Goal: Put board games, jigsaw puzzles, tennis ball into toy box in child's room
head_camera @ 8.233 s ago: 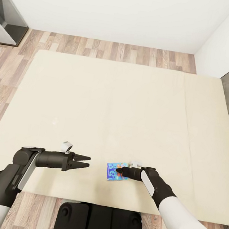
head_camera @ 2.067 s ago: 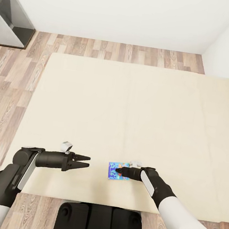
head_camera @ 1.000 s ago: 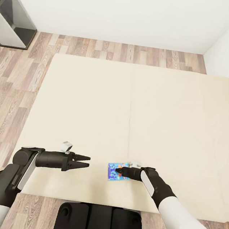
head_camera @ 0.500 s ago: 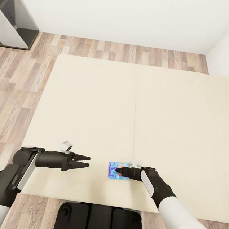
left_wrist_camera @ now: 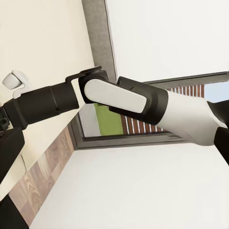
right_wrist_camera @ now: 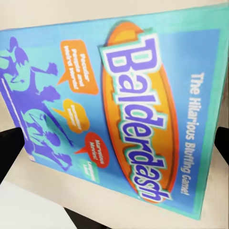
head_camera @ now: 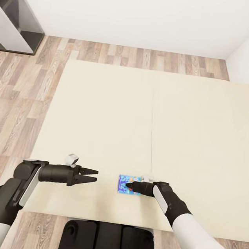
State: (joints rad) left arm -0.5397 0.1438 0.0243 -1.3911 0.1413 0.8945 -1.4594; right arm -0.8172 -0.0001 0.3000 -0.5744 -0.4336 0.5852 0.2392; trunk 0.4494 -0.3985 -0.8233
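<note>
Blue game box [head_camera: 128,184] sits at the tip of the right gripper [head_camera: 130,186], low over the beige bed [head_camera: 102,113] near the bed's front edge. The dark gripper fingers lie on the side of the box that faces the robot's right arm, and the box sticks out past them toward the left gripper [head_camera: 92,176]. In the right wrist view the box [right_wrist_camera: 119,114] is very close. Its cover reads "Balderdash", and a dark gripper finger [right_wrist_camera: 9,152] shows at each side edge of the box, so the gripper looks clamped on it.

The left gripper hangs over the bed, well apart from the box. Its two pointed fingers are a little apart, with nothing between them. In the left wrist view the right arm [left_wrist_camera: 119,95] stretches across in front of a grey-framed window [left_wrist_camera: 109,124].

Compared with a moment ago, the whole bed has slid toward the right of the head view, and more wood floor [head_camera: 13,97] shows on the left. So the camera has moved. The arms and the box sit at the same spots in the view as before.
</note>
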